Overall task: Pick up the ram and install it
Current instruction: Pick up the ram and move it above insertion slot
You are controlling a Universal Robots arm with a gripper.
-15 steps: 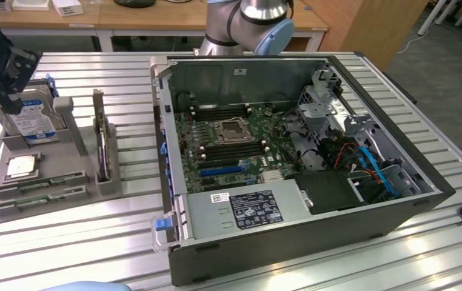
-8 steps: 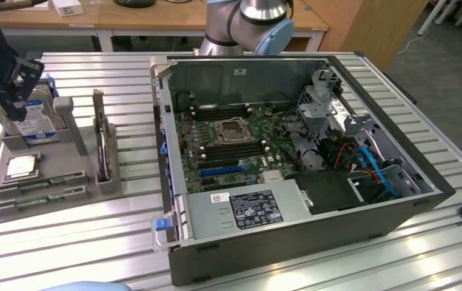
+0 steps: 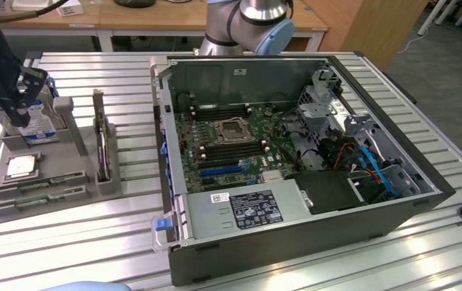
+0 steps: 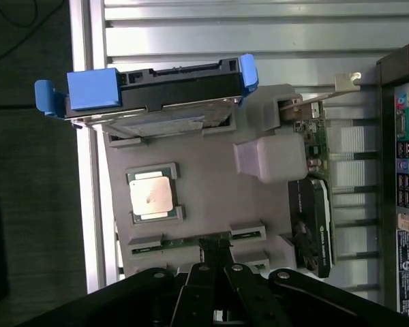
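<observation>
Pincer (image 4: pixel 215 248) is shut, fingers pressed together with nothing between them, and hangs above the gray holder (image 3: pixel 73 160) on the tabletop (image 3: pixel 93 242). Ram (image 3: pixel 41 180) stands on its long edge in a slot at the holder's edge nearest the exterior camera, with a second stick (image 3: pixel 39 198) just beside it; neither is gripped. CPU chip (image 3: pixel 22 165), hard drive (image 4: pixel 157 109) and upright expansion card (image 3: pixel 100 142) occupy the same holder. Open computer case (image 3: pixel 296 157) stands at the exterior view's right.
</observation>
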